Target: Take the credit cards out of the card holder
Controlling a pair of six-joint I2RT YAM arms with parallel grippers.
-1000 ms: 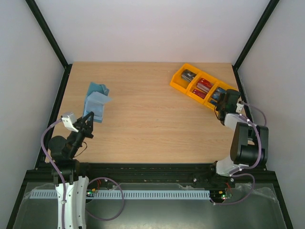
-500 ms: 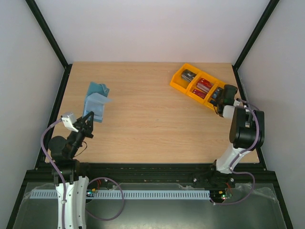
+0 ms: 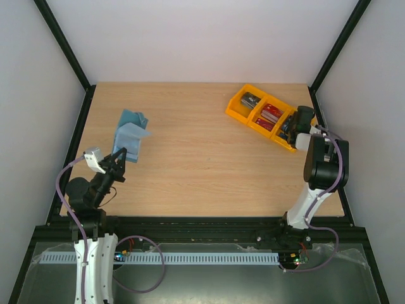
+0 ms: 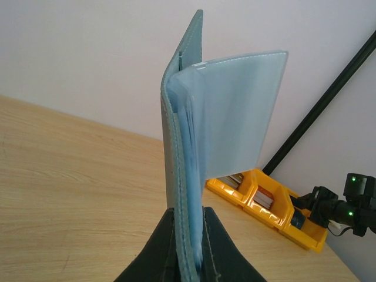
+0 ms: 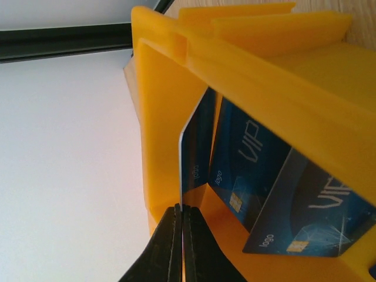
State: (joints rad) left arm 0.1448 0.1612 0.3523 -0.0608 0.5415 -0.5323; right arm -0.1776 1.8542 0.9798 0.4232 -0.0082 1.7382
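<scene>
The wooden table fills the middle of the overhead view, with the left arm at its near left corner and the right arm reaching up along its right edge. An orange tray with three compartments sits slanted at the far right of the table. The teal card holder is at the far left, well apart from the tray. It is held upright off the wood and spread open like a book, with a lighter blue pocket leaf fanned out to one side. The left gripper is pinched tight on the holder's lower edge, its dark fingers pressing both covers. In the tray, dark grey cards lie in the far compartment, red cards in the middle one, and blue cards in the nearest. The right gripper is at that nearest compartment, its jaws closed to a sliver on the edge of one blue card, which stands edge-on beside the compartment's wall, next to the others.
</scene>
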